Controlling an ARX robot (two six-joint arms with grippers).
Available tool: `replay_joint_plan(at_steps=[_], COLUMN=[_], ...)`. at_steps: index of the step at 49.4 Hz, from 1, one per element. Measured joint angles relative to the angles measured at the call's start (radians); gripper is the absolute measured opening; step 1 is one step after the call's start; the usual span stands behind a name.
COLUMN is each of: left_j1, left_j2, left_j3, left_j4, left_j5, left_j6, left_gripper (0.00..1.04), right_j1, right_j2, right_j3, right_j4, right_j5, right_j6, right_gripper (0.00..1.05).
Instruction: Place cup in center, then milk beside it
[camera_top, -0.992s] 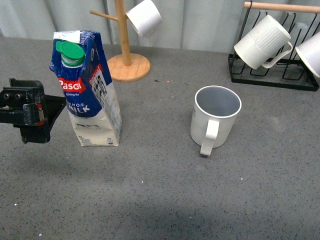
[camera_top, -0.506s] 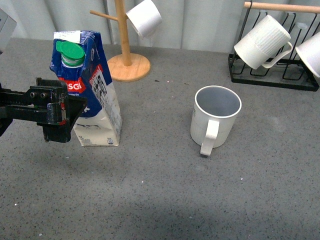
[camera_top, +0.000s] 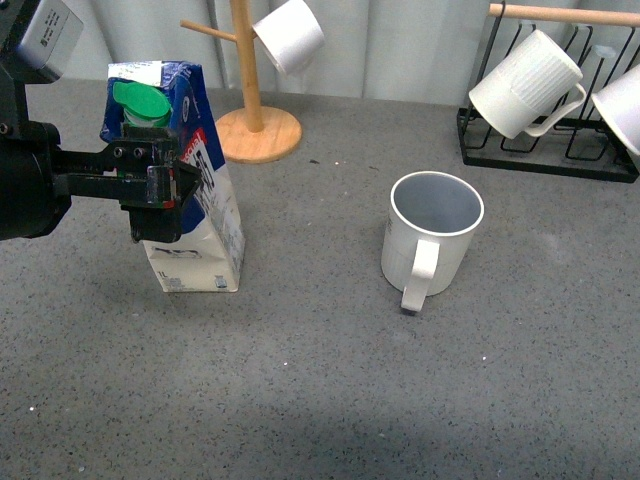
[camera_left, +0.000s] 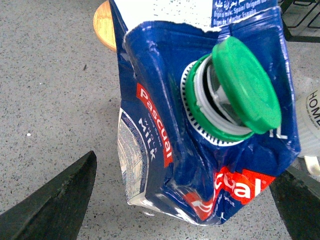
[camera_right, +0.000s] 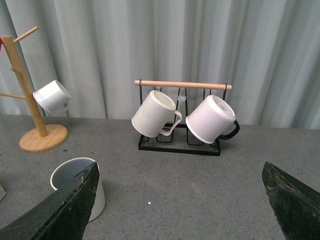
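The cup (camera_top: 430, 235), a cream-white mug with its handle toward me, stands upright mid-table; it also shows in the right wrist view (camera_right: 75, 182). The milk (camera_top: 190, 190), a dented blue-and-white carton with a green cap, stands left of it. My left gripper (camera_top: 160, 185) is open, its jaws level with the carton's upper half and on either side of it. In the left wrist view the milk (camera_left: 200, 125) fills the gap between the dark fingers (camera_left: 55, 205). My right gripper (camera_right: 180, 200) is open and empty, out of the front view.
A wooden mug tree (camera_top: 250, 100) with a small white cup (camera_top: 288, 35) stands behind the carton. A black wire rack (camera_top: 545, 150) at the back right holds white mugs (camera_top: 525, 82). Grey table all around.
My left gripper has moved right from the table's left edge, and now stands around the milk carton. The cup and the carton have not moved.
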Motion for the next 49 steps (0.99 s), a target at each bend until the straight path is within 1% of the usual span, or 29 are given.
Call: replay_joint_plan(at_steps=[5, 7, 12, 15, 17, 24, 29, 34, 36, 49], left_j1=[0.000, 0.000, 0.000, -0.001, -0.003, -0.010, -0.031, -0.068, -0.084, -0.192], left_j2=[0.007, 0.008, 0.008, 0.008, 0.008, 0.006, -0.010, -0.030, -0.032, 0.005], left_j3=[0.009, 0.011, 0.016, 0.018, 0.019, 0.020, 0.020, 0.020, 0.020, 0.044], left_j4=[0.000, 0.000, 0.000, 0.000, 0.000, 0.000, 0.000, 0.003, 0.012, 0.077], left_j5=[-0.010, -0.014, -0.013, -0.013, -0.013, -0.017, -0.027, -0.052, -0.068, -0.158], left_j6=[-0.007, -0.011, -0.021, -0.024, -0.025, -0.028, -0.041, -0.055, -0.063, -0.099], left_gripper=[0.98, 0.93, 0.77, 0.70, 0.62, 0.45, 0.24, 0.06, 0.04, 0.04], right_j1=[0.000, 0.000, 0.000, 0.000, 0.000, 0.000, 0.000, 0.000, 0.000, 0.000], right_j2=[0.000, 0.000, 0.000, 0.000, 0.000, 0.000, 0.000, 0.000, 0.000, 0.000], right_j3=[0.000, 0.000, 0.000, 0.000, 0.000, 0.000, 0.000, 0.000, 0.000, 0.000], right_j4=[0.000, 0.000, 0.000, 0.000, 0.000, 0.000, 0.000, 0.000, 0.000, 0.000], right_j5=[0.000, 0.000, 0.000, 0.000, 0.000, 0.000, 0.000, 0.000, 0.000, 0.000], right_j6=[0.000, 0.000, 0.000, 0.000, 0.000, 0.000, 0.000, 0.000, 0.000, 0.000], right_gripper=[0.95, 0.95, 0.95, 0.95, 0.95, 0.95, 0.95, 0.95, 0.95, 0.95])
